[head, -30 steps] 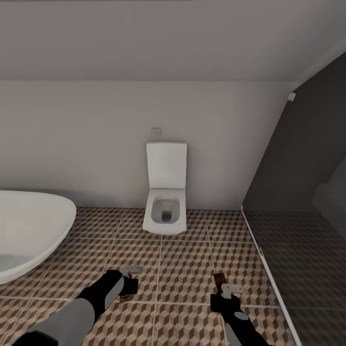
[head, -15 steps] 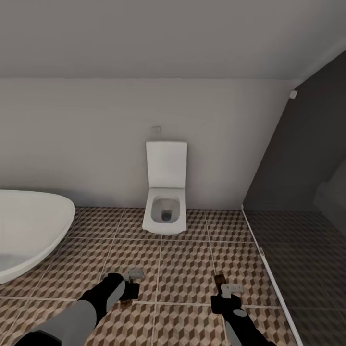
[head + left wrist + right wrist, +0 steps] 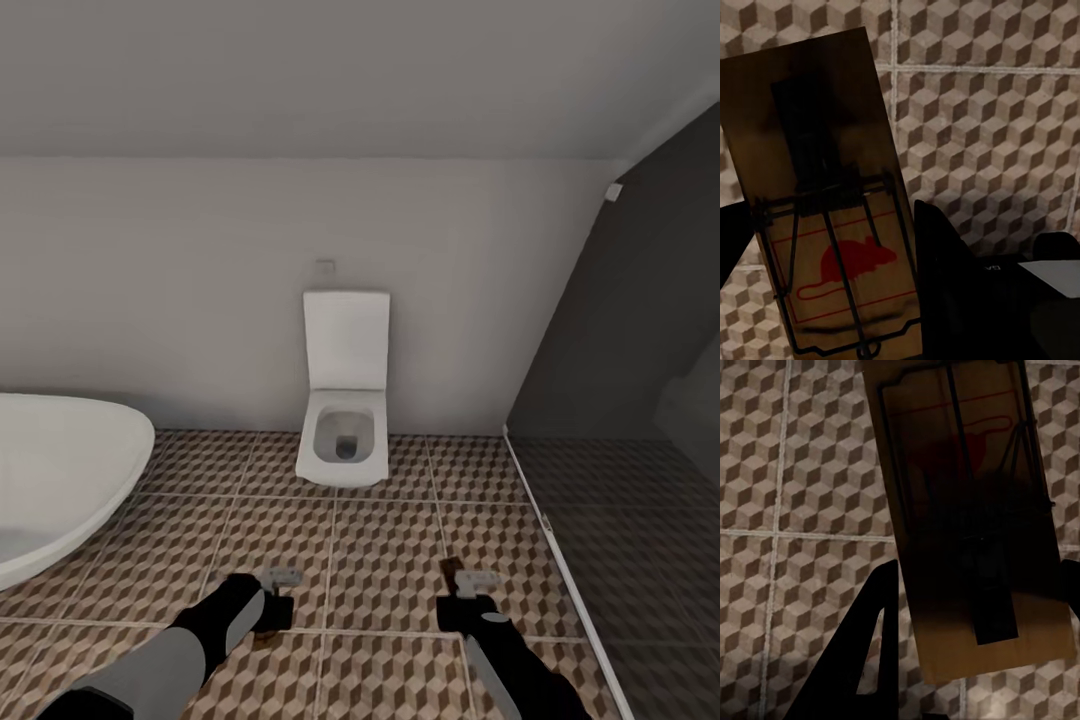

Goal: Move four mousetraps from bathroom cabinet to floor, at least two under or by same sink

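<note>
Two mousetraps are in my grippers above the cube-patterned bathroom floor. My left gripper is shut on a brown wooden mousetrap with a red mouse print and a dark wire bar; a sliver of it shows in the head view. A second mousetrap sits in my right gripper, which is shut on it, and its end pokes out ahead of the fingers. Dark fingers flank each board. The cabinet and the sink are out of view.
A white toilet with its lid up stands against the far wall straight ahead. A white oval bathtub fills the left. On the right a dark glass shower screen runs along the floor tiles.
My left gripper with its mousetrap has sunk a little lower and nearer to me. The right gripper has edged slightly forward and left. The camera has barely shifted.
</note>
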Controlling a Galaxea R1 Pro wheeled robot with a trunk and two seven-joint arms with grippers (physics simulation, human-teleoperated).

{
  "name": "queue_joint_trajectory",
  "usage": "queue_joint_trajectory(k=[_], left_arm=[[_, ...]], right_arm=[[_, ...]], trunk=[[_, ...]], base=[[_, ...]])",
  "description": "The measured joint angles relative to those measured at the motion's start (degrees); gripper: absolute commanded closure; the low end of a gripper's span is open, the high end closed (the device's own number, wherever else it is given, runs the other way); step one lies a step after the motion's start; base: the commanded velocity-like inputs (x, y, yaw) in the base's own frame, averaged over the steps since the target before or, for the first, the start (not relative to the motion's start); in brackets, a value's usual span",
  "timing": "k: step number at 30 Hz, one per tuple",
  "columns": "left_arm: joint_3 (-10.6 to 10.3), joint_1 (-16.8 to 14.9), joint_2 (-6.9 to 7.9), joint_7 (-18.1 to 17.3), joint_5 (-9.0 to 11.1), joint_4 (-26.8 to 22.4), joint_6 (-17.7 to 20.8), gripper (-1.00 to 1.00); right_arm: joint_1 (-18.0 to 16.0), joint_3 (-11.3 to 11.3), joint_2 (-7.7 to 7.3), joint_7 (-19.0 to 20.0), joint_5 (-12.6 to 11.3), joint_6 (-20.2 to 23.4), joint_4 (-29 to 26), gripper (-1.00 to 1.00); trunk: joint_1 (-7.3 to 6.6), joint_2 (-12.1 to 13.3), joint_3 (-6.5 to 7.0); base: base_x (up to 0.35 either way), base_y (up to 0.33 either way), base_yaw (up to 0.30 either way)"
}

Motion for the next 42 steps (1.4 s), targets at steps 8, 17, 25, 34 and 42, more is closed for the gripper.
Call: queue_joint_trajectory(k=[8,17,25,34,42], left_arm=[[0.0,0.0,1.10,0.1,-0.2,0.1,-0.1,1.00],[0.1,0.0,2.30,0.1,-0.2,0.0,-0.2,1.00],[0.2,0.0,3.37,0.1,-0.2,0.0,-0.2,1.00],[0.2,0.0,3.65,0.1,-0.2,-0.1,-0.2,1.00],[0.2,0.0,3.58,0.0,-0.2,-0.1,-0.2,1.00]], right_arm=[[-0.6,-0.2,-1.95,4.4,-0.1,1.1,0.7,1.00],[-0.7,-0.1,-2.23,5.9,-0.1,1.1,0.8,1.00],[-0.7,-0.1,-2.30,6.1,-0.1,1.2,0.8,1.00],[-0.7,0.0,-2.49,8.8,-0.4,2.9,0.8,1.00],[-0.7,0.0,-2.52,9.7,-0.5,3.7,0.8,1.00]], trunk=[[1.76,-3.2,-1.44],[3.74,-6.8,-3.06],[5.49,-10.0,-4.50],[6.15,-11.2,-5.04],[7.91,-14.5,-6.47]], base=[[0.000,0.000,0.000],[0.000,0.000,0.000],[0.000,0.000,0.000],[0.000,0.000,0.000],[0.000,0.000,0.000]])
